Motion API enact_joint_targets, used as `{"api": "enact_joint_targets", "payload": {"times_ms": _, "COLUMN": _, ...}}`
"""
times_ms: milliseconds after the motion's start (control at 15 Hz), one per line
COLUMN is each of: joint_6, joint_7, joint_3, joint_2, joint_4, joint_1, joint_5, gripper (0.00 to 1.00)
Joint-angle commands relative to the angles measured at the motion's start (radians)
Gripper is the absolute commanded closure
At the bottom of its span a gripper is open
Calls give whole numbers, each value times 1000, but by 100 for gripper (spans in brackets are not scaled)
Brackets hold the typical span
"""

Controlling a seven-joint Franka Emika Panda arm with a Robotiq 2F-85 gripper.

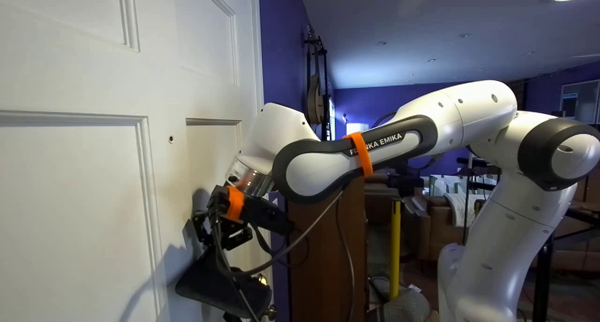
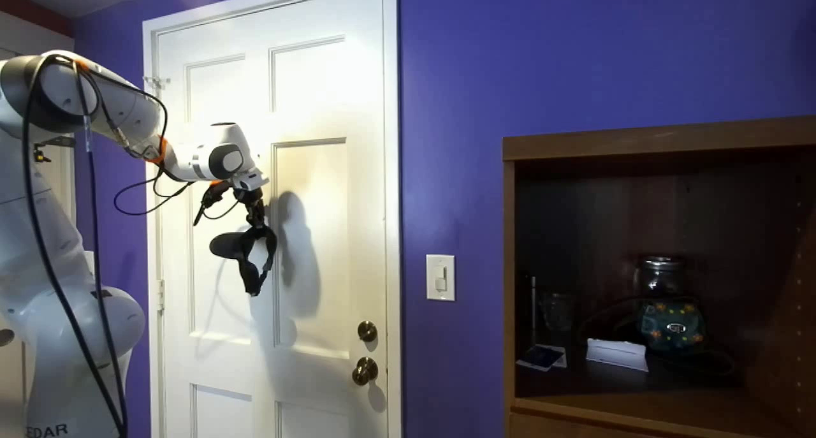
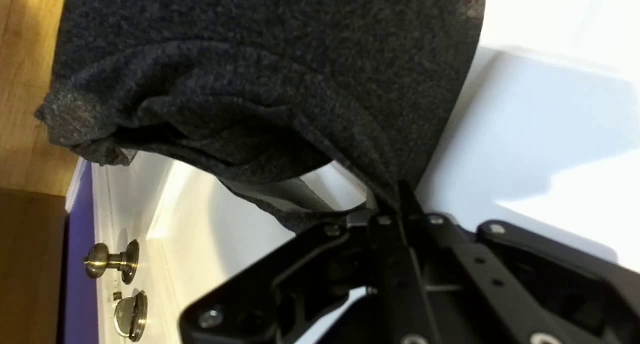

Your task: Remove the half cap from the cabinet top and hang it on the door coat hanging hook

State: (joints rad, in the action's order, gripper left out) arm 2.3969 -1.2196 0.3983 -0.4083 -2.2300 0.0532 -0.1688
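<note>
The half cap (image 3: 280, 78) hangs in front of the door (image 2: 328, 247), clamped in the end effector (image 3: 397, 204); in an exterior view its band's (image 2: 247, 269) long axis runs nearly upright, brim (image 2: 227, 245) pointing picture-left.

Arm (image 1: 473, 111) bent high at the elbow (image 1: 562, 158); forearm (image 1: 389, 146) sloped down to the wrist (image 1: 276, 130). Gripper (image 3: 398, 209) pointed downward in both exterior views, jaws pressed together.
</note>
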Motion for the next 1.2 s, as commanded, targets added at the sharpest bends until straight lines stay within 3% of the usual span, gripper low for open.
{"api": "enact_joint_targets", "payload": {"times_ms": 0, "joint_6": 10, "joint_7": -13, "joint_3": -25, "joint_2": 6, "joint_4": -7, "joint_1": 31, "joint_5": 18, "gripper": 99}}
{"api": "enact_joint_targets", "payload": {"times_ms": 67, "joint_6": 13, "joint_7": -13, "joint_3": -26, "joint_2": 7, "joint_4": -12, "joint_1": 33, "joint_5": 18, "gripper": 95}}
{"api": "enact_joint_targets", "payload": {"times_ms": 333, "joint_6": 12, "joint_7": -12, "joint_3": -31, "joint_2": 7, "joint_4": -13, "joint_1": 36, "joint_5": 17, "gripper": 95}}
{"api": "enact_joint_targets", "payload": {"times_ms": 400, "joint_6": 12, "joint_7": -12, "joint_3": -31, "joint_2": 7, "joint_4": -13, "joint_1": 36, "joint_5": 17, "gripper": 99}}
{"api": "enact_joint_targets", "payload": {"times_ms": 1133, "joint_6": 318, "joint_7": -112, "joint_3": 69, "joint_2": -37, "joint_4": -214, "joint_1": 28, "joint_5": 98, "gripper": 99}}
